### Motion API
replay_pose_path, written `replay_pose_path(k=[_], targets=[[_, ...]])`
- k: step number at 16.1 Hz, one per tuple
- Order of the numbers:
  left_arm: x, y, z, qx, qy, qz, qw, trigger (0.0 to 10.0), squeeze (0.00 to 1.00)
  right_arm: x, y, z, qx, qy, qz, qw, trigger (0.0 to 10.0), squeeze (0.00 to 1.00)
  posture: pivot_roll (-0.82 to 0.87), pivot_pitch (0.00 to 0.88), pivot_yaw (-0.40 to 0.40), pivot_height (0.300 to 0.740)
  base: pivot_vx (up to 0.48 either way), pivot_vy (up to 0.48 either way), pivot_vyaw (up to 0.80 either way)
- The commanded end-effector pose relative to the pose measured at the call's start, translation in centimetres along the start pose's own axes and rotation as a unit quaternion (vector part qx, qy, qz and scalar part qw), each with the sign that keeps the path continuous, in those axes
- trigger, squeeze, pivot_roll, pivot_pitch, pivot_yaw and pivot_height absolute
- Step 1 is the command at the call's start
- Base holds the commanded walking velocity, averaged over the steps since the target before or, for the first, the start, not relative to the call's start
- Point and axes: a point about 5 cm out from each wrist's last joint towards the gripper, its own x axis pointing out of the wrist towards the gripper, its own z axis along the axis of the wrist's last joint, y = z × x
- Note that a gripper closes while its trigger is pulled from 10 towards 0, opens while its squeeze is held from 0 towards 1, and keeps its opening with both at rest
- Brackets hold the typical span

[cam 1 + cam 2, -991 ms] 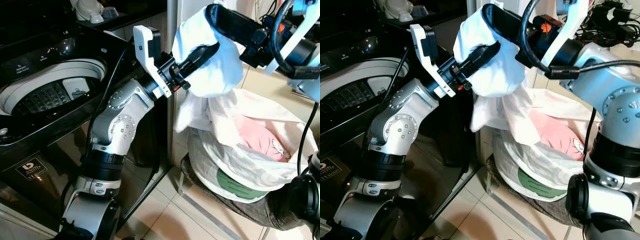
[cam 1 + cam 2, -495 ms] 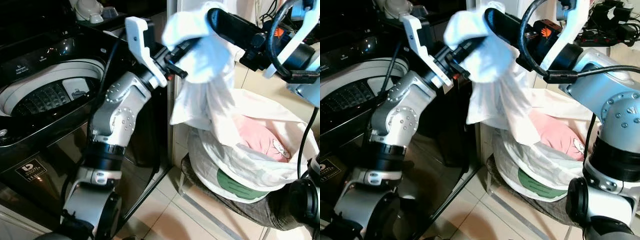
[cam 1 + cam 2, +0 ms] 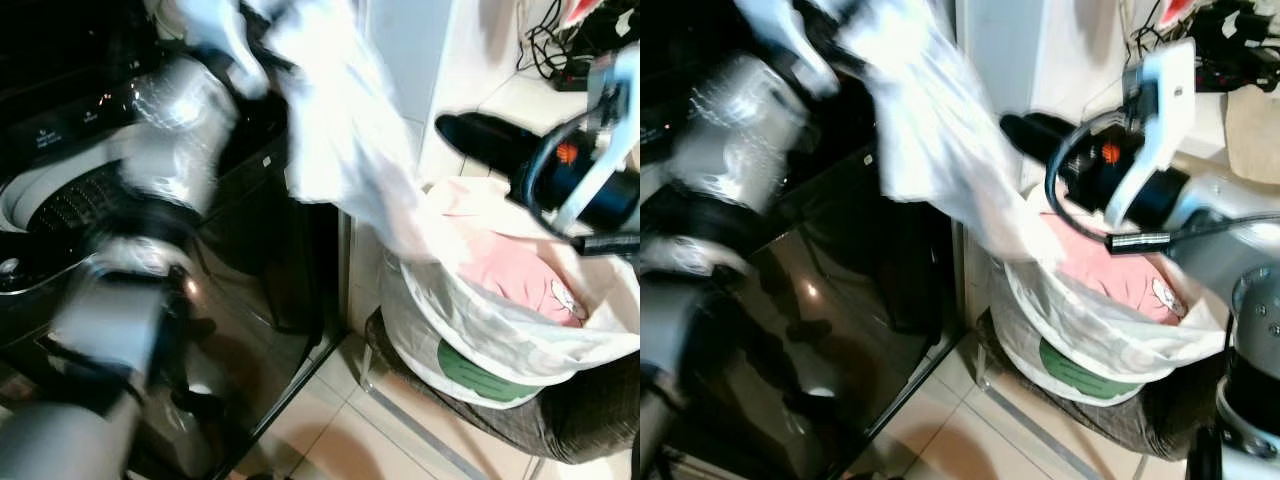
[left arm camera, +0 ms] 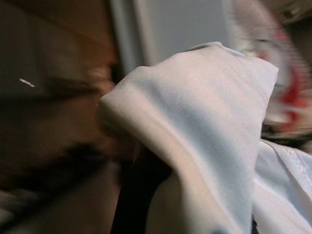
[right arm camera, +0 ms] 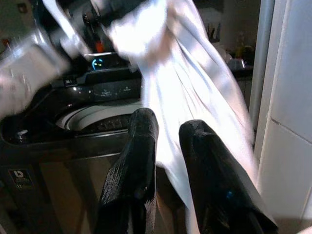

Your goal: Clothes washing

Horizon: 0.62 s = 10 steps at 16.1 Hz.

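— Where is our white cotton garment [image 3: 340, 130]?

— Clamped in our left hand [image 4: 141, 180], stretched high between the black top-loading washing machine [image 3: 70, 200] and the white-lined laundry basket [image 3: 500, 330].

— The right hand [image 5: 168, 146]?

— Fingers apart, empty (beside the cloth). We should lift the tail clear before lowering.

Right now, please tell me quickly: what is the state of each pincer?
Left pincer: closed on the white garment, lifting it from the laundry basket.
Right pincer: open, holding nothing, above the basket.
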Motion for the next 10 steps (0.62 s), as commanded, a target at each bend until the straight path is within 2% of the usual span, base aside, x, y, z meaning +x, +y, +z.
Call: replay_pose_path(k=[1,2,3,4,5,6,7,8,9,10], targets=[[1.0,2.3,4.0,0.104,-0.038,0.042,0.993,0.0,0.00,-0.1,0.4,0.0,-0.012,-0.002,0.000,1.000,10.0,0.00,-0.11,0.000,0.125,0.740,0.000,0.000,0.00],[1.6,4.7,9.1,0.235,-0.076,0.106,0.963,0.0,0.00,-0.2,0.5,-0.2,-0.013,-0.007,-0.008,1.000,10.0,0.00,-0.11,0.000,0.141,0.740,0.000,0.000,0.00],[1.6,5.9,12.5,0.325,-0.103,0.152,0.928,0.0,0.00,-0.2,0.6,-0.4,-0.013,-0.014,-0.014,1.000,10.0,0.00,-0.11,0.000,0.153,0.740,0.000,0.000,0.00],[1.6,6.2,13.2,0.351,-0.103,0.162,0.916,0.0,0.00,-0.1,0.6,-0.4,-0.013,-0.016,-0.015,1.000,10.0,0.00,-0.11,0.000,0.153,0.740,0.000,0.000,0.00],[1.7,6.6,12.7,0.401,-0.055,0.159,0.900,0.0,0.00,0.1,1.2,-0.7,-0.010,-0.016,-0.009,1.000,10.0,0.00,-0.11,0.000,0.161,0.740,0.000,0.000,0.00],[1.8,6.7,12.3,0.416,-0.034,0.157,0.895,0.0,0.00,0.2,1.4,-0.9,-0.009,-0.015,-0.007,1.000,10.0,0.00,-0.11,0.000,0.161,0.740,0.000,0.000,0.00],[1.7,7.0,9.6,0.432,0.045,0.139,0.890,0.0,0.00,0.5,2.1,-1.4,-0.005,-0.009,0.004,1.000,10.0,0.00,-0.12,0.000,0.161,0.740,0.000,0.000,0.00],[1.0,7.1,5.4,0.403,0.128,0.119,0.898,3.3,0.00,1.1,3.1,-2.2,-0.001,0.005,0.024,1.000,10.0,0.00,-0.12,0.000,0.155,0.740,0.000,0.000,0.00],[-0.2,6.7,1.1,0.367,0.200,0.098,0.903,10.0,0.00,1.6,3.9,-3.1,-0.001,0.019,0.039,0.999,10.0,0.00,-0.12,0.000,0.152,0.740,0.000,0.000,0.00],[-1.3,6.6,-1.5,0.342,0.249,0.088,0.902,10.0,0.00,2.0,4.3,-3.5,-0.001,0.029,0.042,0.999,10.0,0.00,-0.12,0.000,0.148,0.740,0.000,0.000,0.00]])
